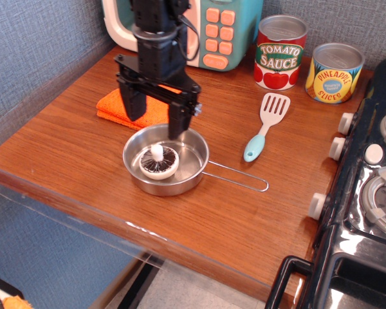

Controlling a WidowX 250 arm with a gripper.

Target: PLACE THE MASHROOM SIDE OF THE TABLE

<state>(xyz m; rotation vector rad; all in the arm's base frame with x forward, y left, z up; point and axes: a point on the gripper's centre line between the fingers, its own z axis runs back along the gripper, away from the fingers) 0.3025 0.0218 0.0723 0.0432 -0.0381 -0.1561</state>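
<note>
The mushroom lies gills up, stem pointing up, inside a steel pan near the front left of the wooden table. My black gripper hangs open just above the pan's back rim, a little behind and above the mushroom. Its two fingers point down, one over the orange cloth and one over the pan. It holds nothing.
A folded orange cloth lies behind the pan. A blue-handled spatula lies to the right. A tomato sauce can, a pineapple can and a toy microwave stand at the back. A black toy stove is at right.
</note>
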